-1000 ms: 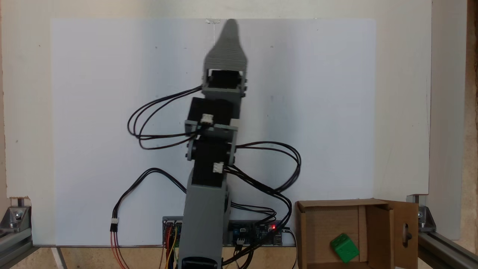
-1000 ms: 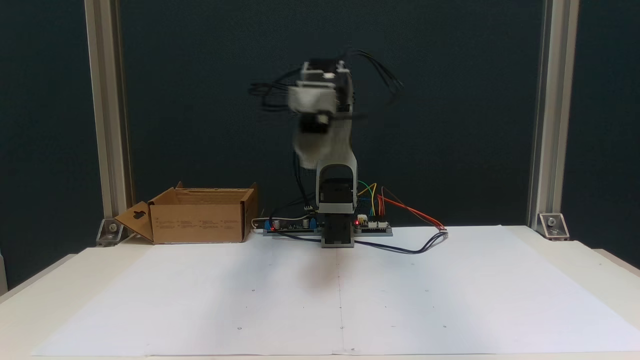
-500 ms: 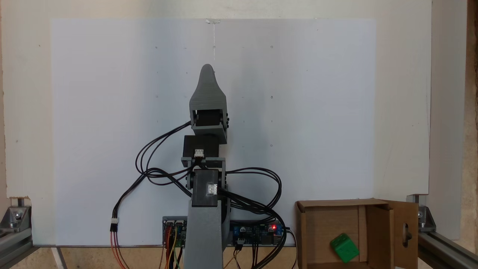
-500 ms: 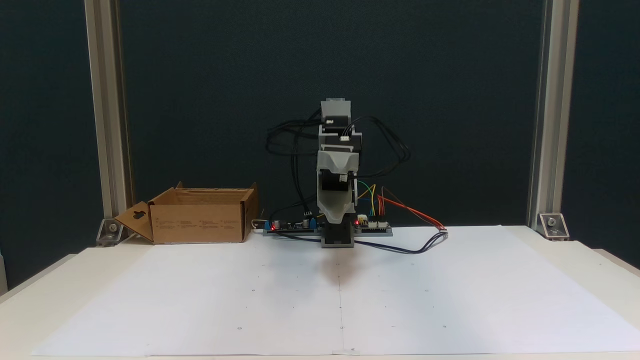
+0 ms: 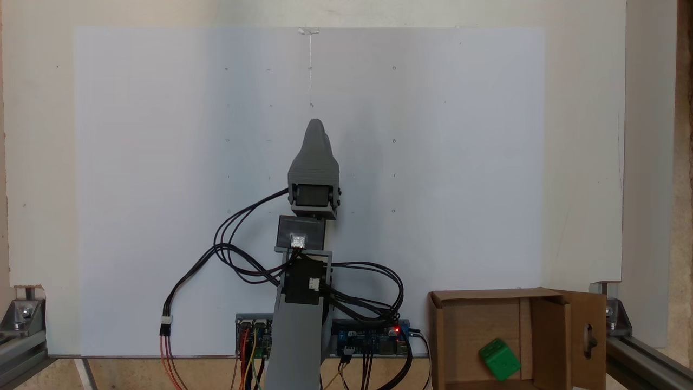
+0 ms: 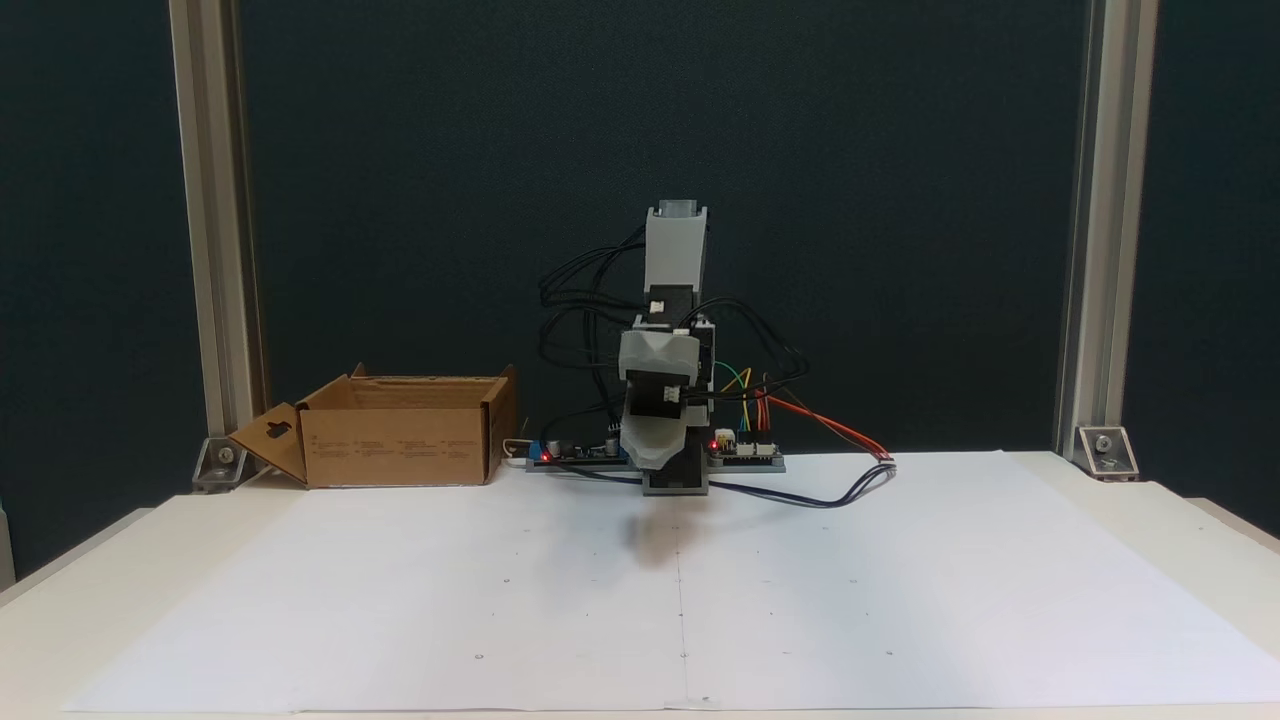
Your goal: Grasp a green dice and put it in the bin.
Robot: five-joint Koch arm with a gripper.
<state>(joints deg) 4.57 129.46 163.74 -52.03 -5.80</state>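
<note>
The green dice (image 5: 499,359) lies tilted on the floor of the bin (image 5: 441,346), an open cardboard box at the table's edge beside the control boards (image 5: 368,336). In the fixed view from the front, the bin (image 6: 400,445) stands well apart from the gripper (image 6: 655,462), which points out nearly level over the white paper sheet (image 6: 900,580); whether its jaws are parted cannot be told. From above the gripper (image 5: 315,125) shows one grey tip.

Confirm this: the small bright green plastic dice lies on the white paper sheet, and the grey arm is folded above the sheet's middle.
Not quite. The green plastic dice lies inside the brown cardboard bin, as a fixed view shows. The grey arm is indeed folded above the white paper sheet.
</note>
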